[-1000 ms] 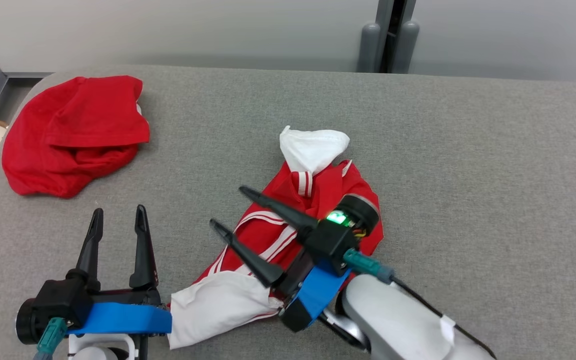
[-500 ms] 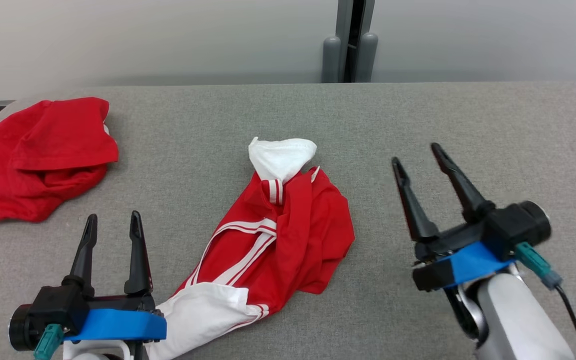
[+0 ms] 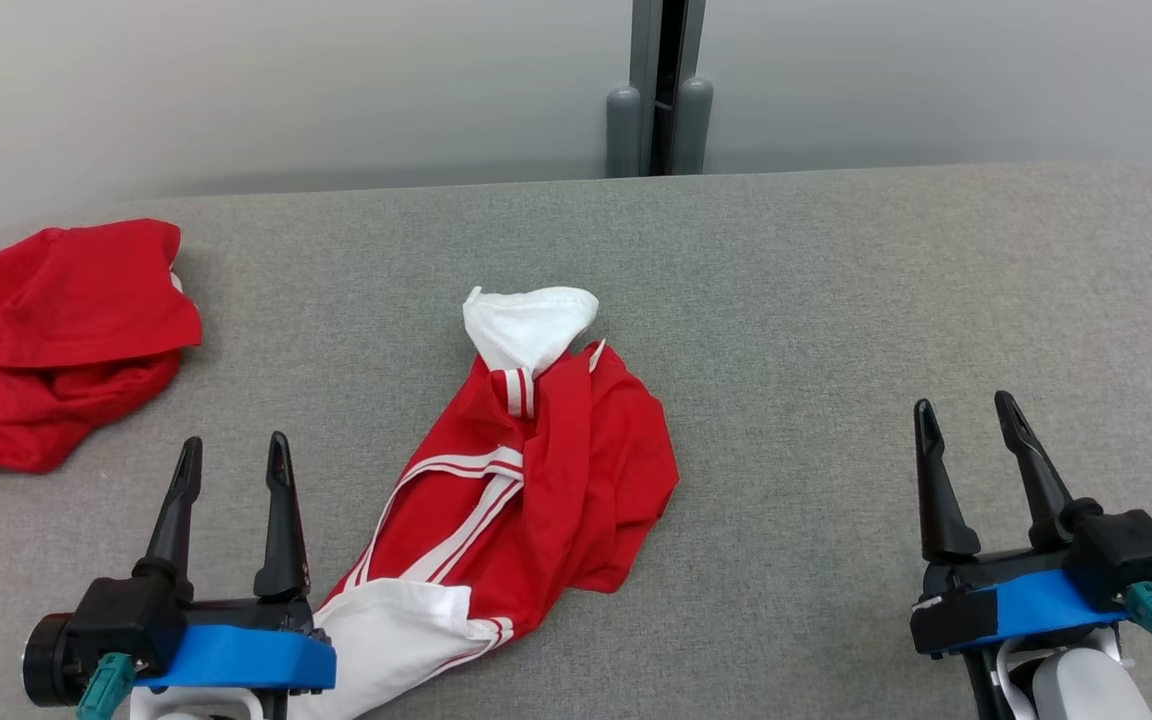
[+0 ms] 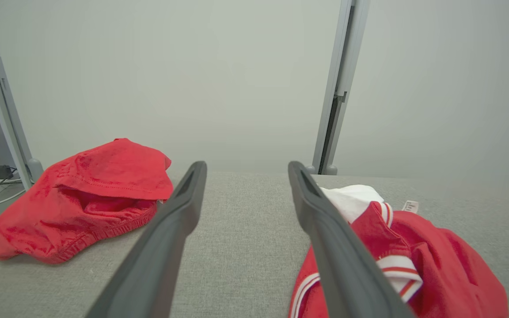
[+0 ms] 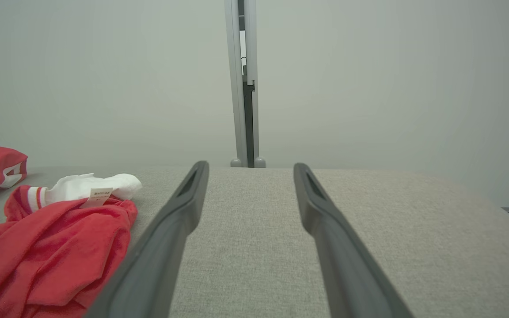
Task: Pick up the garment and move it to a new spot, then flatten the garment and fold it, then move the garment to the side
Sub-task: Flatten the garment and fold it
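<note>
Grey woven fabric covers the bench (image 3: 836,300), which ends at a pale wall (image 3: 236,90) with a grey post (image 3: 658,90) at the top centre of the head view.

The garment (image 3: 556,470) lies crumpled on the bench. It runs along a diagonal from the bottom edge, left of centre, up to the middle of the frame.
- Body: red, bunched into soft folds on its right side.
- Trim: paired white stripes (image 3: 456,500) run along the lower half.
- Upper white section (image 3: 528,325): forms the far end and joins the red through a short red-and-white striped band.
- Lower white section (image 3: 386,640): reaches the bottom edge of the frame, just beside the blue mount (image 3: 236,660) of the left claw.
- Label (image 5: 96,196): small and pale, on the red cloth beside the upper white section in the right wrist view.

The left claw (image 3: 233,452) sits at the lower left of the head view, fingers pointing up the frame. It is spread wide, with bare bench between the fingers.

The right claw (image 3: 966,402) sits at the lower right, well apart from the garment. It is also spread wide and grips nothing.

A plain red cloth (image 3: 46,340) lies heaped at the left edge, well apart from the garment.
</note>
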Robot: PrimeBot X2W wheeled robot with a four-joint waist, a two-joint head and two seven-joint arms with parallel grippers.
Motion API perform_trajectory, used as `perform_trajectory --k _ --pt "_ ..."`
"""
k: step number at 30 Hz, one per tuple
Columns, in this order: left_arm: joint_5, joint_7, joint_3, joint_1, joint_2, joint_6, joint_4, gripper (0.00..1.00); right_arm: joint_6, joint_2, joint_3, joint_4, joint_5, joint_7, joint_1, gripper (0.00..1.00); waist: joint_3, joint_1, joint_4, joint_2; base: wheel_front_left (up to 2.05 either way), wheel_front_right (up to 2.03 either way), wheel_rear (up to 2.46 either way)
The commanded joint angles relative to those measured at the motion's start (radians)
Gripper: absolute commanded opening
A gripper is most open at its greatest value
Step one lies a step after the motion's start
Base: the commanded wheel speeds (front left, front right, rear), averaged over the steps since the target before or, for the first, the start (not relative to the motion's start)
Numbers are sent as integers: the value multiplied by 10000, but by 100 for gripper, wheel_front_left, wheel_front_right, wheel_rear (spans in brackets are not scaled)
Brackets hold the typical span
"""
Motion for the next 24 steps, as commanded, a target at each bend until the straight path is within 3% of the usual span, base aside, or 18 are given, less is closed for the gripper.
perform_trajectory --k 1,12,24 --pt "51 -33 -6 -46 32 -45 46 100 -7 63 31 -44 -79 -2 93 100 5 0 -54 -1 0 0 0" --pt "689 -33 -1075 -1781 34 -603 883 100 -5 235 37 -9 37 -2 -219 100 195 0 -526 -1 0 0 0" --pt "1268 579 -1911 -3940 276 -859 4414 100 -7 340 -171 46 168 -2 -351 100 545 0 -1433 -1 0 0 0"
